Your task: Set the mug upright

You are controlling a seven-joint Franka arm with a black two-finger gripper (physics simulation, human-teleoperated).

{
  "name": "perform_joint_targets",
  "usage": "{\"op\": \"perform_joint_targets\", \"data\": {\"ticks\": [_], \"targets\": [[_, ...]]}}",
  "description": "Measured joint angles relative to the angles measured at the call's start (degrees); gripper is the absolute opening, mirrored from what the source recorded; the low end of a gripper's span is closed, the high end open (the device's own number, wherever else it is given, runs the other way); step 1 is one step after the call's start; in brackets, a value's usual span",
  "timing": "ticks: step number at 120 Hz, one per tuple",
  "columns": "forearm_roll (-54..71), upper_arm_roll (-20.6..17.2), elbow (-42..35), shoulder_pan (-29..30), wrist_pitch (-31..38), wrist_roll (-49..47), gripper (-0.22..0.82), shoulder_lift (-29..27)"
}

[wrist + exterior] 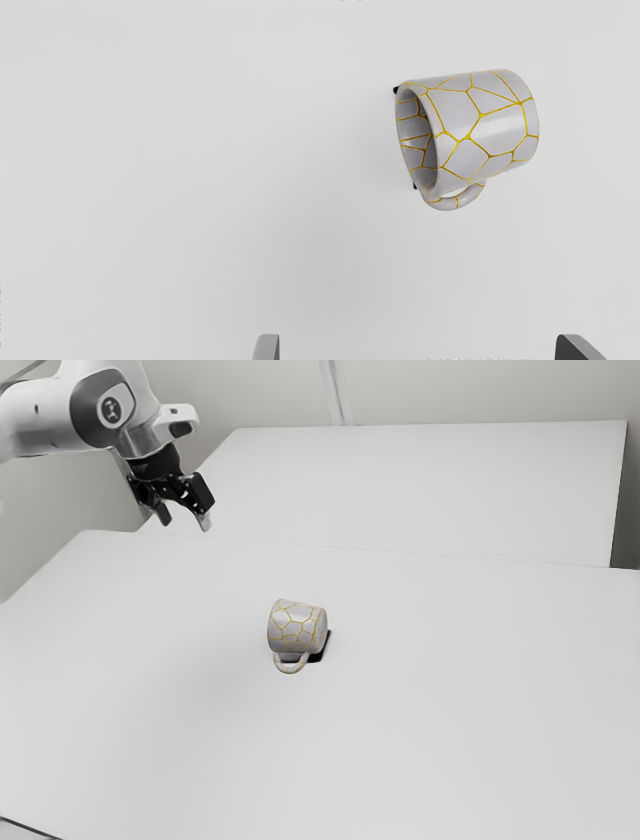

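My gripper [186, 522] is above the worktop [450, 700], its fingers [268, 348] well apart and nothing between them. The mug [480, 125] lies on its side on the worktop, lower than the gripper and out ahead of the fingertips, offset toward one finger's side.

I'd judge the job now is to take hold of it and tip it up. The spread of my fingers runs roughly along the mug, so I would want about a quarter turn of the hand, to close across the round body rather than on rim and base. I'd grip around mid-body, keeping the finger on the handle side off the loop, then lift enough for the base to swing under without scraping, and lower gently before letting go.

The long axis lies nearly flat, slightly skewed to the line between my fingertips. The mouth [416, 137] faces in toward the middle of my wrist view, the base outward. The handle [456, 203] sticks out on the gripper's side. Something small and dark [317, 656] peeks out by the mug; I cannot tell what.
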Motion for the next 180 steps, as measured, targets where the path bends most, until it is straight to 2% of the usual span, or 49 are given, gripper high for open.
{"op": "perform_joint_targets", "data": {"ticks": [20,34,51,72,121,180], "targets": [[-1.40,0.90,-0.69,-0.64,-0.25,2.50,0.60,0.21],[-8.28,2.02,-0.96,-0.07,-2.19,3.91,0.60,2.55],[-18.18,5.08,-1.44,0.57,-3.77,6.06,0.60,7.45],[-30.55,7.43,-8.01,0.51,-2.48,10.36,0.60,10.74],[-44.15,9.28,-8.02,0.45,0.90,20.78,0.60,20.70],[-52.86,8.24,-8.50,-0.37,5.36,27.32,0.60,23.36]]}}
